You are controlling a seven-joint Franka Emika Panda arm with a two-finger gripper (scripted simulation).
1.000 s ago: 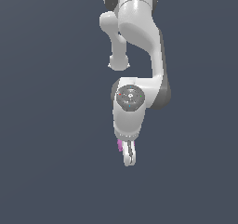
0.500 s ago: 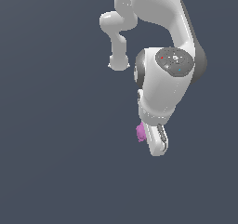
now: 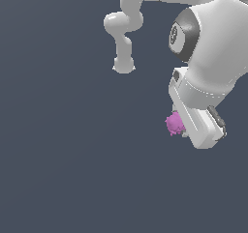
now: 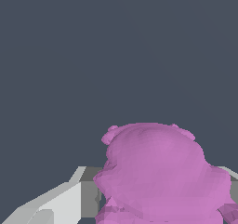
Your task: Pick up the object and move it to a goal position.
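Observation:
The object [image 3: 174, 123] is a small magenta-pink lumpy blob. In the exterior view it sticks out on the left side of my white gripper [image 3: 186, 128], held against the hand. The fingertips themselves are partly hidden behind the hand body. In the wrist view the object [image 4: 158, 172] fills the near field, sitting between the grey-white fingers [image 4: 69, 197]. The gripper is shut on it and holds it in the air.
The white arm [image 3: 208, 38] fills the exterior view's upper right. Its base link [image 3: 123, 38] stands further back. The background is a plain dark grey-blue surface with nothing else in view.
The arm has swung toward the exterior view's right and closer to the camera, carrying the pink object with it. The grip has stayed shut on it.

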